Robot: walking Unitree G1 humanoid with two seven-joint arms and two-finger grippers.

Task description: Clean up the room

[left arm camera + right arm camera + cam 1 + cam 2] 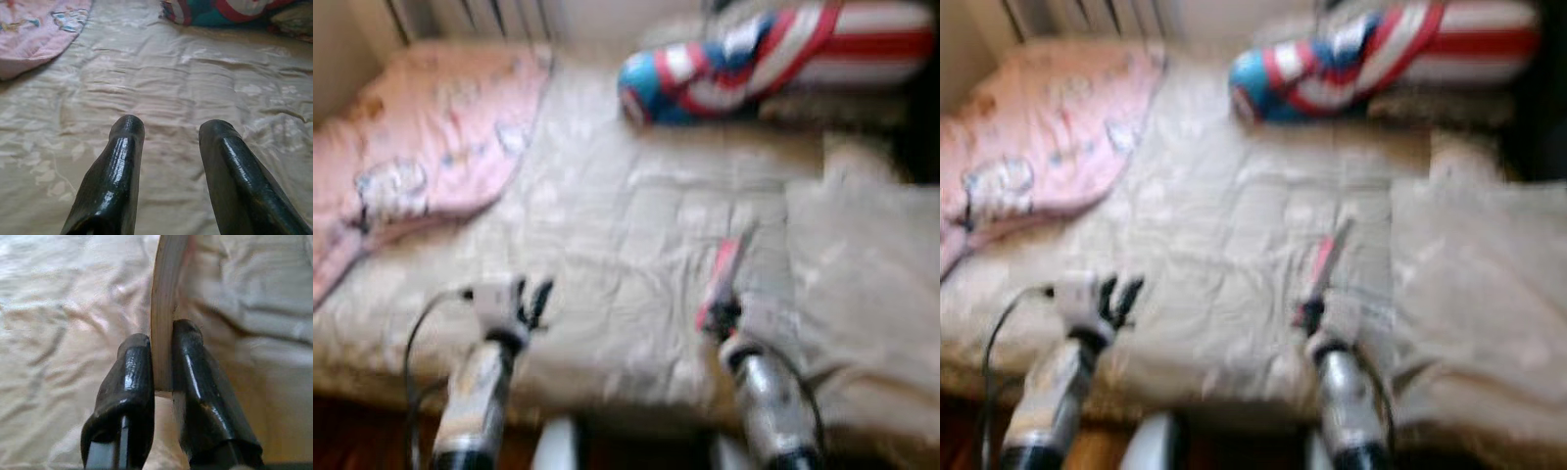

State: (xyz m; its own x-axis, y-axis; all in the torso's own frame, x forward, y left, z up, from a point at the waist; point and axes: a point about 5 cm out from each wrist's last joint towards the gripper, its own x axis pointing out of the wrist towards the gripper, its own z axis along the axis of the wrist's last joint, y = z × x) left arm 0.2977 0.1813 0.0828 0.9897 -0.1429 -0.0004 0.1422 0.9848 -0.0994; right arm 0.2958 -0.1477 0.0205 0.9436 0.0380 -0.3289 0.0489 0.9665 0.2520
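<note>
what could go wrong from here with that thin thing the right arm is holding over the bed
1. The right pincer pinches the thin book only at its lower edge, so it may pivot or slip onto the beige bedspread.
2. The book sticks up well past the fingertips, so a swing could catch the rumpled blanket beside it.
3. The head views are blurred, so placement may be off.

A thin, flat book (164, 308) with a red-pink cover stands on edge above the cream quilted bed (636, 225), pinched at its lower end between the jaws of the right gripper (163, 362). Its pale page edge faces the wrist camera, bowing slightly as it rises.
</note>
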